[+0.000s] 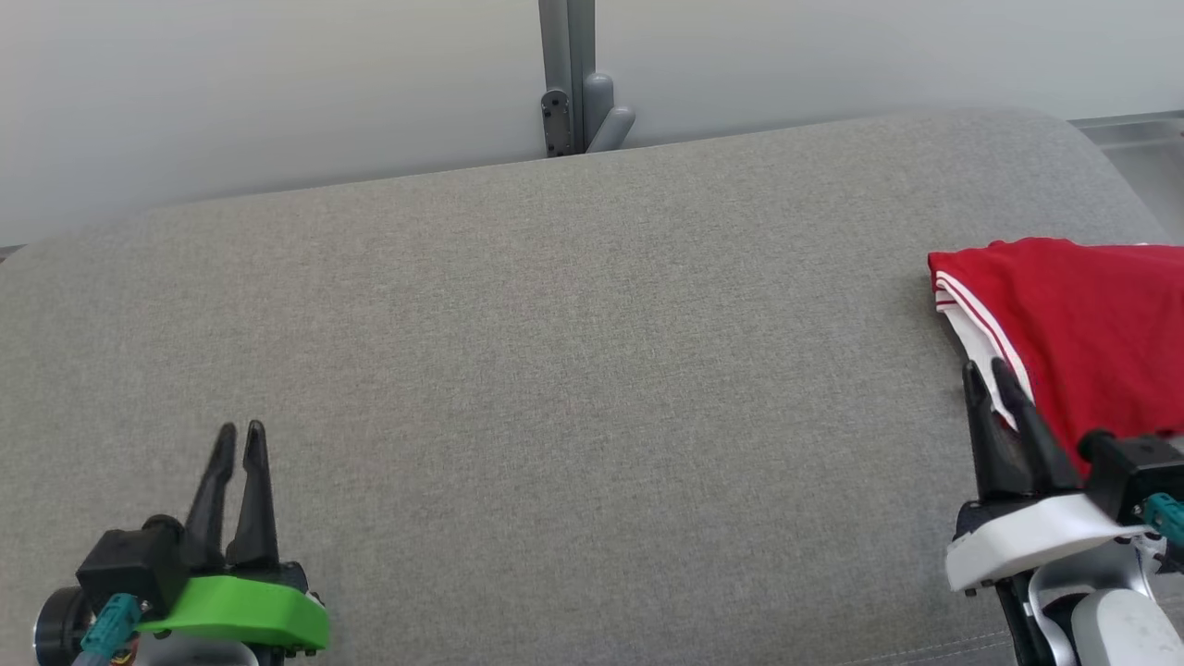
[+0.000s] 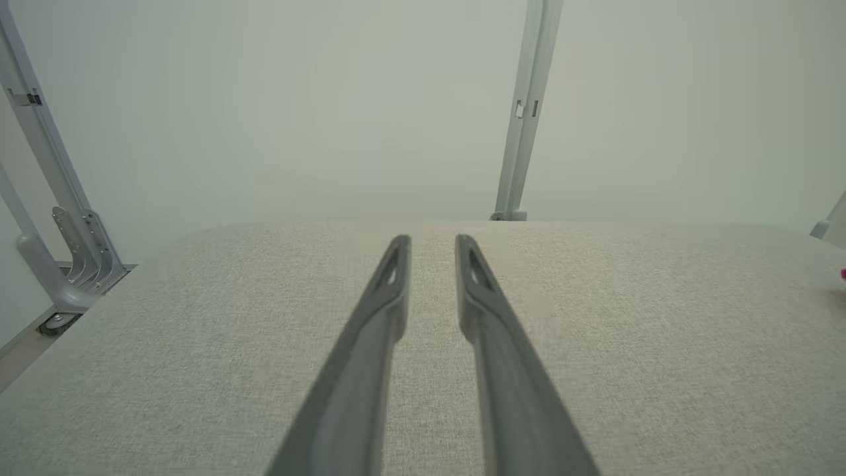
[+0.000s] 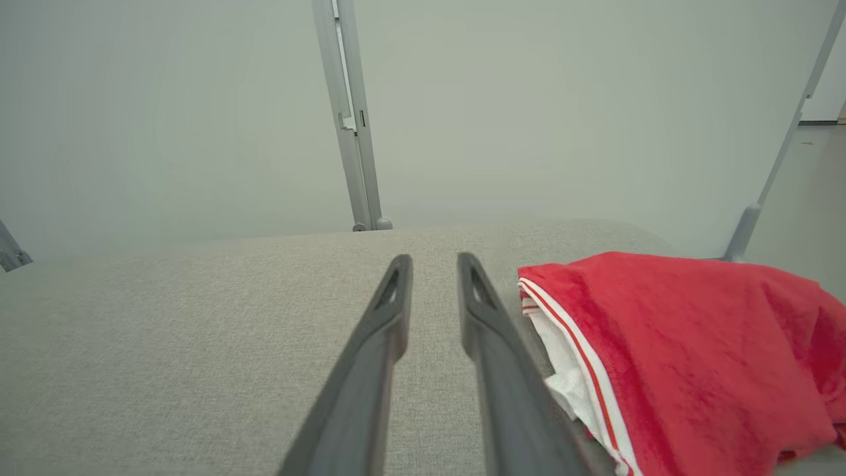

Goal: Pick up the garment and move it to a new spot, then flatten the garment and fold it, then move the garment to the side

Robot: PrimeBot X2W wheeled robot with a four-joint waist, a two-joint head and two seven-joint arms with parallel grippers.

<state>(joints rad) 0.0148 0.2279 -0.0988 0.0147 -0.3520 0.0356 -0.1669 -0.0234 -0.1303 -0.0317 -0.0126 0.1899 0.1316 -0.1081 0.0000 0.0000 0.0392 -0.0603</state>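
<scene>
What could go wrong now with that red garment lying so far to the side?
1. The garment lies by the right edge of the table, partly out of the head view; a nudge might slide it off.
2. The right fingers stand close beside its striped hem; moving away, they could snag it and spoil the fold.

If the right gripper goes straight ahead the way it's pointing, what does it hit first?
Probably nothing soon: the right gripper points across the bare grey surface, with the garment just off to its right. It might brush the garment's striped edge; depth is unclear.
</scene>
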